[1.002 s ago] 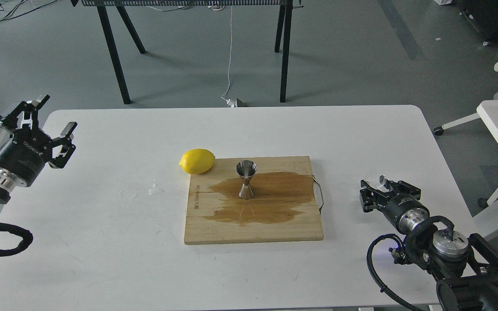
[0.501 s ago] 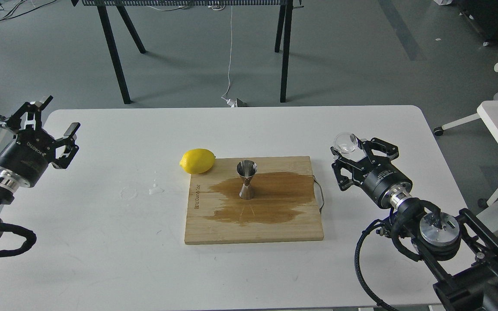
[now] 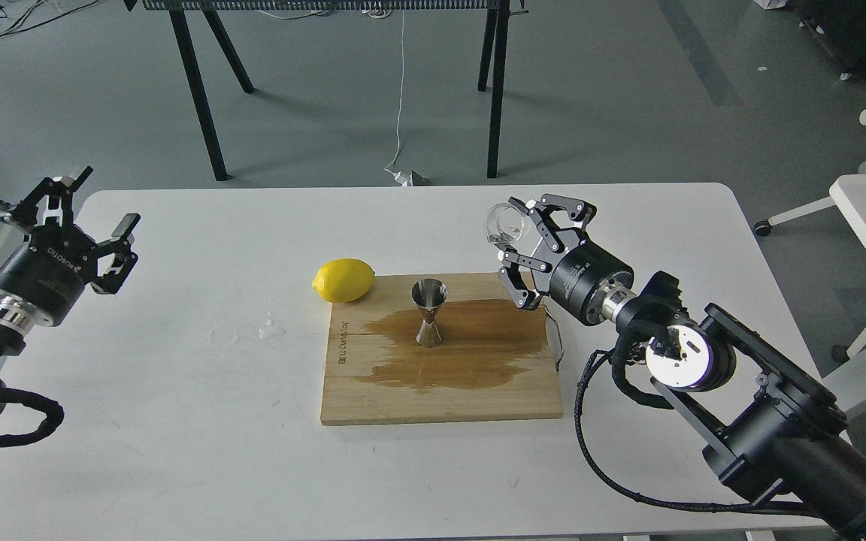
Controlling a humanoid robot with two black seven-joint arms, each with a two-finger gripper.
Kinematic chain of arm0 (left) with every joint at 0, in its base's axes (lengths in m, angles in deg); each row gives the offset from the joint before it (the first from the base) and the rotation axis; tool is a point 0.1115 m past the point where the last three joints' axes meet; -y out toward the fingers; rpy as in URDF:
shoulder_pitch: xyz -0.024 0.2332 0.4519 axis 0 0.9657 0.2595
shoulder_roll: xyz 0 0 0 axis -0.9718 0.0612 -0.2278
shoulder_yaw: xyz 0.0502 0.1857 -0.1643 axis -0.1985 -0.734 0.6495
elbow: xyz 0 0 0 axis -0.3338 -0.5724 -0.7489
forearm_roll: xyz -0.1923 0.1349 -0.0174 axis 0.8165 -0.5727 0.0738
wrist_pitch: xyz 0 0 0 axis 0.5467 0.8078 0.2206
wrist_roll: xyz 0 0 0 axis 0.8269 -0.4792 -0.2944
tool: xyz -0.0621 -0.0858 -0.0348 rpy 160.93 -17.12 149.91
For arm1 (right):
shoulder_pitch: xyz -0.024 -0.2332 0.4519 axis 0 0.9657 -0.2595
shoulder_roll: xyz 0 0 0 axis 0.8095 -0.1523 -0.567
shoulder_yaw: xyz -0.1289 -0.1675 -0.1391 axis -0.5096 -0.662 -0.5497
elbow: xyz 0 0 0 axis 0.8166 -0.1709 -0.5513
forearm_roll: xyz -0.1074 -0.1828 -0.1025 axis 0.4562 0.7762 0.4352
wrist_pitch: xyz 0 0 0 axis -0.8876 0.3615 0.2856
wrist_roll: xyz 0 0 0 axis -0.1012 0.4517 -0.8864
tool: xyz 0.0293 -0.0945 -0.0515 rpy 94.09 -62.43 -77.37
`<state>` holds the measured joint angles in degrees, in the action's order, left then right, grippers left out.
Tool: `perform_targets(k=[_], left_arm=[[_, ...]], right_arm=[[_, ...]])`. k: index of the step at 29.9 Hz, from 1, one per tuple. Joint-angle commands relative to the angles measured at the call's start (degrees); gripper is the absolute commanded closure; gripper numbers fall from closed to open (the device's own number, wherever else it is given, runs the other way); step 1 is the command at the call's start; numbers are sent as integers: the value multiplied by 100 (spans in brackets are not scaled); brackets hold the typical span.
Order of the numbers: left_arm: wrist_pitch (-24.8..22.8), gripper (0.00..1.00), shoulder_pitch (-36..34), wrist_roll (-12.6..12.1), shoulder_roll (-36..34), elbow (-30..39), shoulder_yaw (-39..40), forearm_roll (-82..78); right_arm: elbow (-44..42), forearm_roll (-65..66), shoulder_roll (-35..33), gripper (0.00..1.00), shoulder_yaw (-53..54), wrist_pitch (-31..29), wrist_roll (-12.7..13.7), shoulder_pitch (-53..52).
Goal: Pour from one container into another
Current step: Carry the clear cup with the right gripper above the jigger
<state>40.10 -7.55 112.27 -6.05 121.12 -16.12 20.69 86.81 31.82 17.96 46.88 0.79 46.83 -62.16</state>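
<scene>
The tiny clear cup (image 3: 504, 224) is in the air with my right gripper (image 3: 510, 231) shut on it. It hangs over the back right part of the wooden board (image 3: 523, 391), up and to the right of the jigger. Its round mouth seems turned sideways. The steel hourglass jigger (image 3: 428, 312) stands upright near the board's middle, on a dark wet stain (image 3: 470, 353). My left gripper (image 3: 95, 201) is open and holds nothing. It hovers at the table's far left edge, well away from the board.
A yellow lemon (image 3: 343, 279) lies against the board's back left corner. Small water drops (image 3: 271, 328) sit on the white table (image 3: 177, 451) left of the board. A metal handle (image 3: 558, 338) sticks out of the board's right side, under my right arm.
My right gripper has carried the clear cup up and to the left, from the table's right side to just past the board's right edge. The left gripper hardly moved.
</scene>
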Motion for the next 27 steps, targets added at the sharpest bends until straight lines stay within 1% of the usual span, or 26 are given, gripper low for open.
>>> perform_targets(k=[1,4,10,15,27], left_arm=[[0,18,9,0,9,0,0,0],[0,18,10,0,9,0,0,0],[0,18,10,0,9,0,0,0],[0,18,10,0,9,0,0,0],[0,17,18,0,9,-44,0,0]], right_arm=[[-31,702,153,72,-271,183,-33,-104],[-40,1108,215,72,-491,297,-42,-147],[-242,1222,347,72,-904,368,-95,-455],[-462,1644,356,72,-1308,534,-95,-789],[-585,1926,426,72,-1950,631,-86,-1255]])
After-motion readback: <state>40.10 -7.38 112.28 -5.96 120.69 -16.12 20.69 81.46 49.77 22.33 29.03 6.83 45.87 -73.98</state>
